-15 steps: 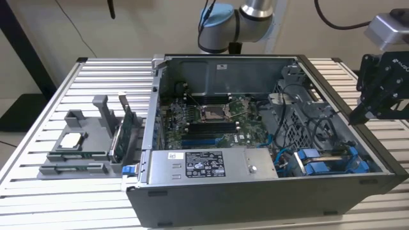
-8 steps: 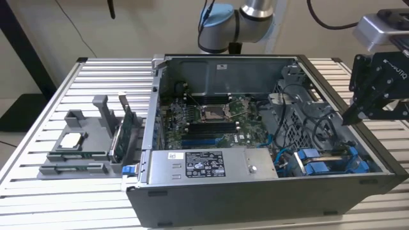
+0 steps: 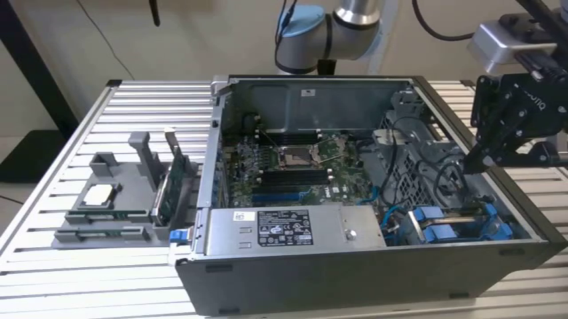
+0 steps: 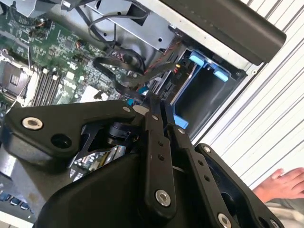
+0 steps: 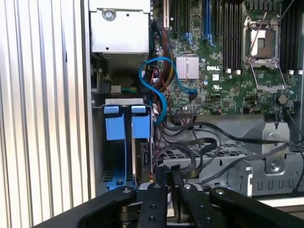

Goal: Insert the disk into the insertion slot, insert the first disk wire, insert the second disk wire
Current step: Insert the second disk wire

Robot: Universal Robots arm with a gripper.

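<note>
The disk's blue carrier [image 3: 443,229] stands in the drive bay at the near corner of the open computer case [image 3: 355,279], on the exterior view's right. In the first wrist view its blue tabs [image 5: 141,126] sit at the slot's mouth. My gripper [image 3: 470,163] hangs over the cage just above that bay. In both wrist views its fingers [image 4: 153,123] are pressed together. A black disk wire [image 4: 111,64] loops across the cage and ends at my gripper [image 4: 149,101], which looks shut on it. My gripper [image 5: 172,172] hovers beside the bay.
The motherboard [image 3: 293,166] fills the case's middle and the power supply [image 3: 284,226] its front. A blue cable [image 5: 159,90] curls near the bay. A grey parts holder [image 3: 116,199] with cards stands at the exterior view's left. A person's hand [image 4: 280,183] rests on the slatted table [image 3: 106,266].
</note>
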